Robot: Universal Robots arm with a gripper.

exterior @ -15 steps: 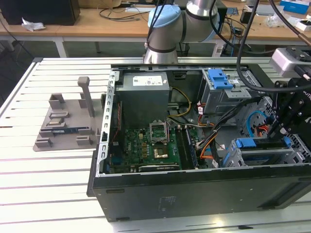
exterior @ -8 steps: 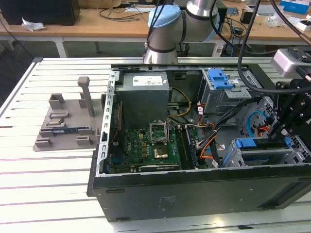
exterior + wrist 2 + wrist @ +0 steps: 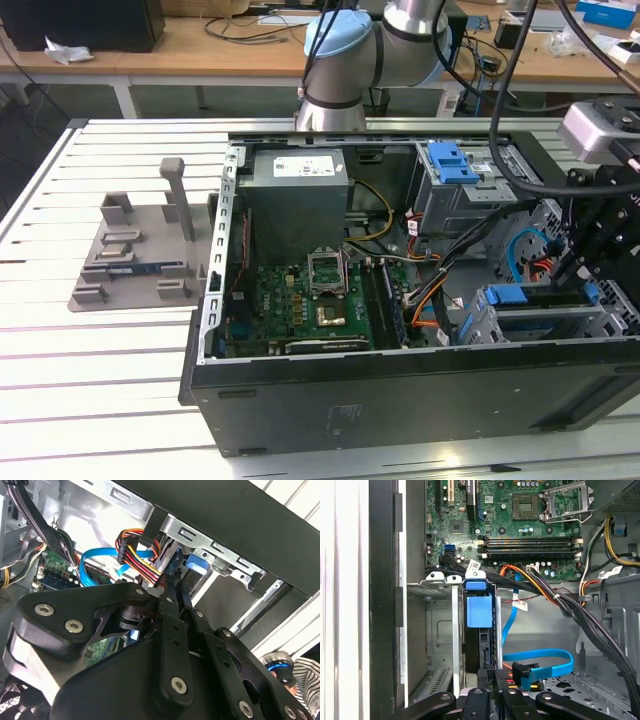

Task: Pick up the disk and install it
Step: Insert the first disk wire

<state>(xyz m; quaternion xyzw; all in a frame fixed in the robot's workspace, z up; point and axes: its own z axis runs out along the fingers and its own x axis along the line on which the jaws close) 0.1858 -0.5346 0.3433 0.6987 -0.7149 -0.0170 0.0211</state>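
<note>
The disk [image 3: 545, 297] stands on edge in the drive bay at the case's front corner, on the exterior view's right, with blue rails along it. In the first wrist view its blue end piece [image 3: 479, 611] sits in the bay slot, with the dark body running toward the camera. My black gripper [image 3: 575, 268] hangs over that bay's outer end. Its fingers close on the near end of the disk in both wrist views [image 3: 492, 674] [image 3: 175, 587]. A blue part of the disk [image 3: 197, 571] shows just past the fingertips.
The open computer case [image 3: 300, 385] lies on a white slatted table. Inside are a grey power-supply box [image 3: 298, 195], a green motherboard [image 3: 300, 310], and a grey drive cage with a blue latch [image 3: 452, 162]. Blue and multicoloured cables [image 3: 540, 657] lie beside the bay. A grey fixture [image 3: 140, 250] stands at the exterior view's left.
</note>
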